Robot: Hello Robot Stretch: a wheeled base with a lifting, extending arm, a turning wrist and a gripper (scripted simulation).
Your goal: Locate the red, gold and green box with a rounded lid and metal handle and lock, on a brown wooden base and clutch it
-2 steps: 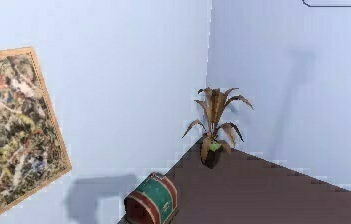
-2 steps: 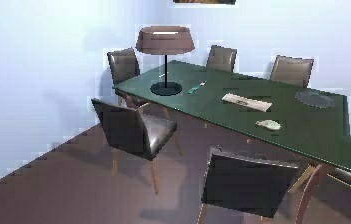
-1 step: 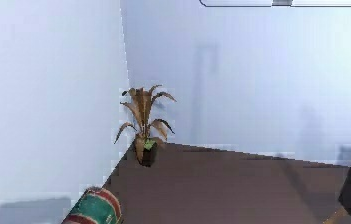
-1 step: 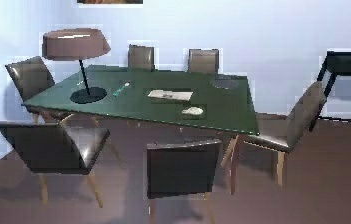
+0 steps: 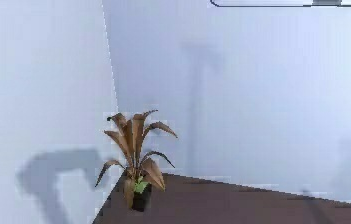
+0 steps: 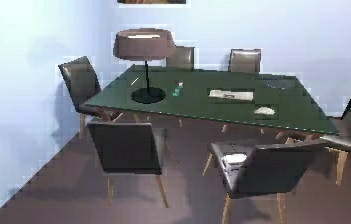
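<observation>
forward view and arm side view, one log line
forward: plant in wall corner | arm side: table, lamp, chairs around | phase: search

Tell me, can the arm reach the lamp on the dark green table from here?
Probably not yet. The lamp stands on the table, and a chair stands at the near edge in front of it. That chair likely blocks the straight way.

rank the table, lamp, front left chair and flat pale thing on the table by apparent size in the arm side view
1. table
2. front left chair, but it sits nearer the camera than the lamp, so this pair is unsure
3. lamp
4. flat pale thing, clearly smallest
</observation>
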